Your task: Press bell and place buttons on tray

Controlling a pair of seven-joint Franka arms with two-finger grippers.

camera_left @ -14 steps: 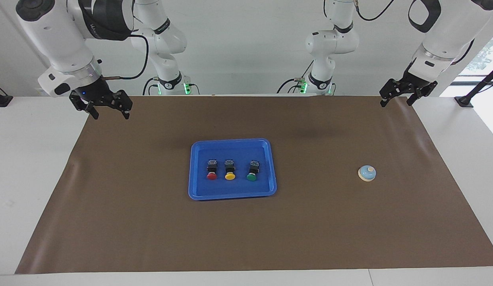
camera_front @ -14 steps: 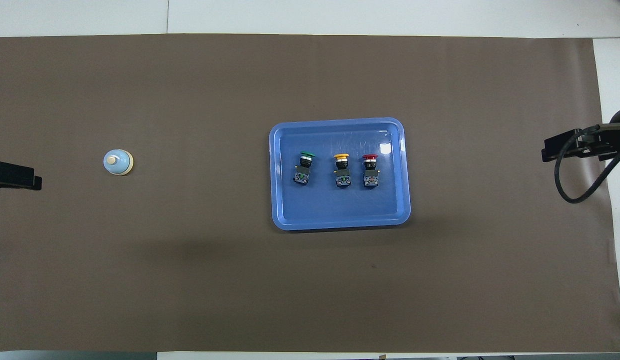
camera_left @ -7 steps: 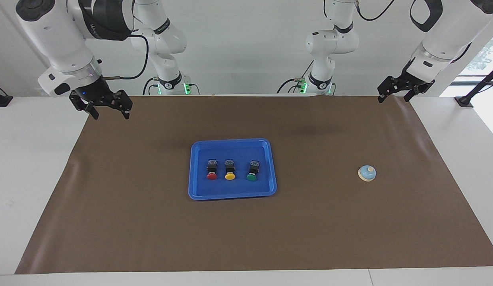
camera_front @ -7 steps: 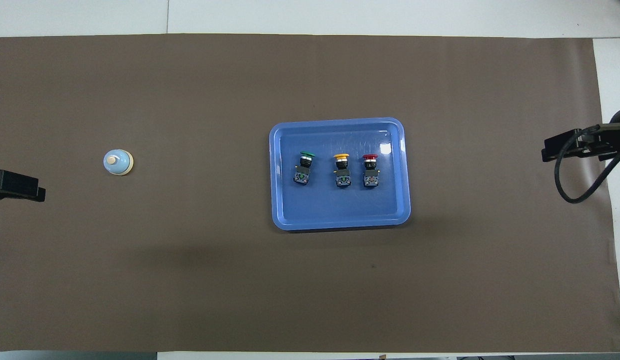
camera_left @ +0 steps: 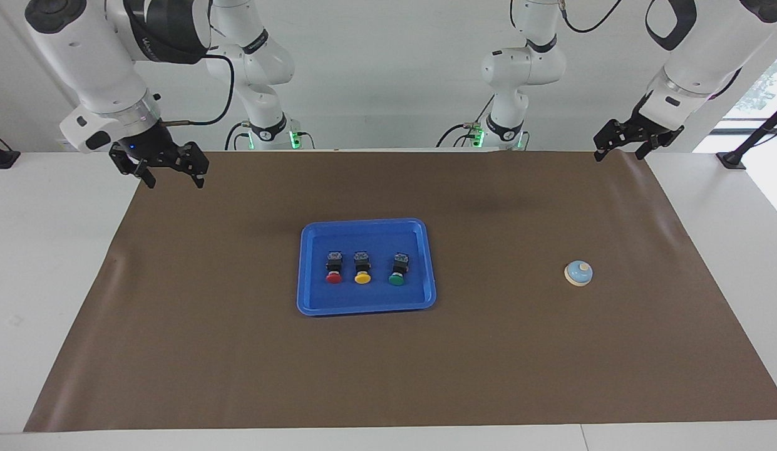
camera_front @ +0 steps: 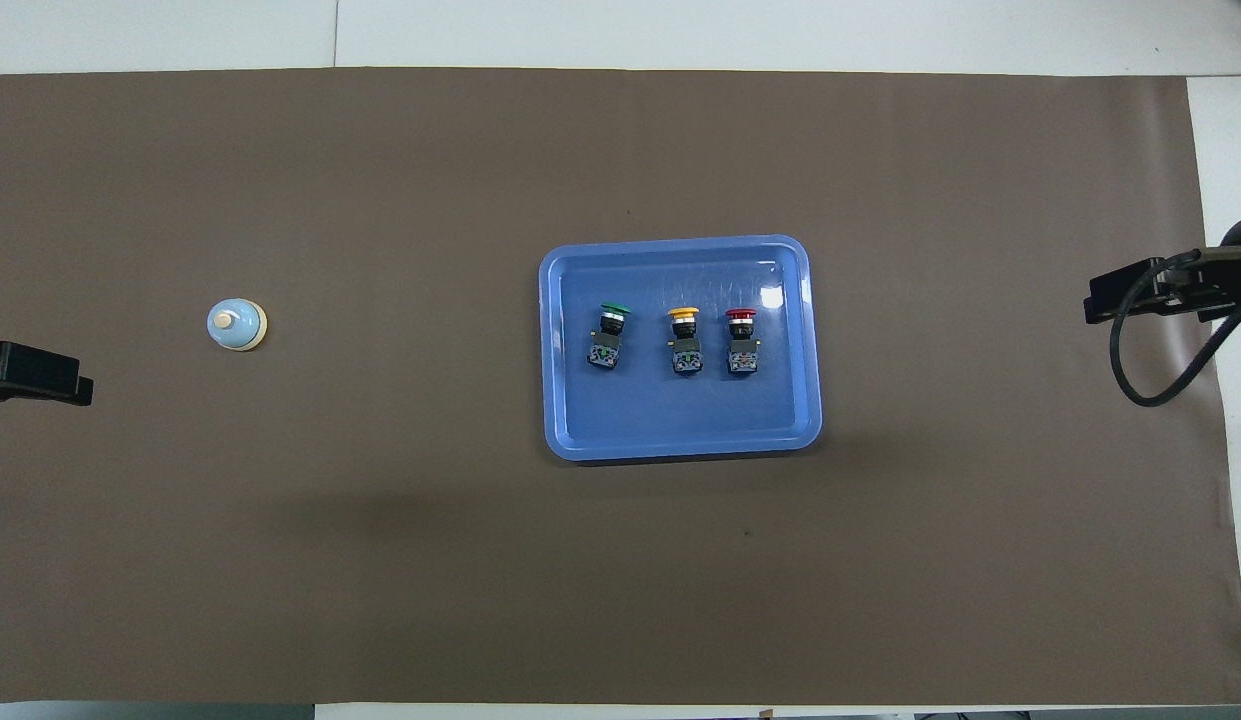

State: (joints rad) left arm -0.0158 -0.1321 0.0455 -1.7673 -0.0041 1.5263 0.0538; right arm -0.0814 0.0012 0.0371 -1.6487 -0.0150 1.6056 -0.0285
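Tray (camera_left: pixel 367 305) = landmark, mid-mat. Red button (camera_left: pixel 333 278), yellow button (camera_left: pixel 362 279), green button (camera_left: pixel 396 280) lie in tray in a row, unchanged. Bell (camera_left: pixel 578 274) sits well apart from tray, toward left arm's end, unmoved. Left gripper (camera_left: pixel 620 147) all but still vs. 1 s ago, fingers spread, empty. Right gripper (camera_left: pixel 173 175) static over mat's right edge, fingers spread, empty.
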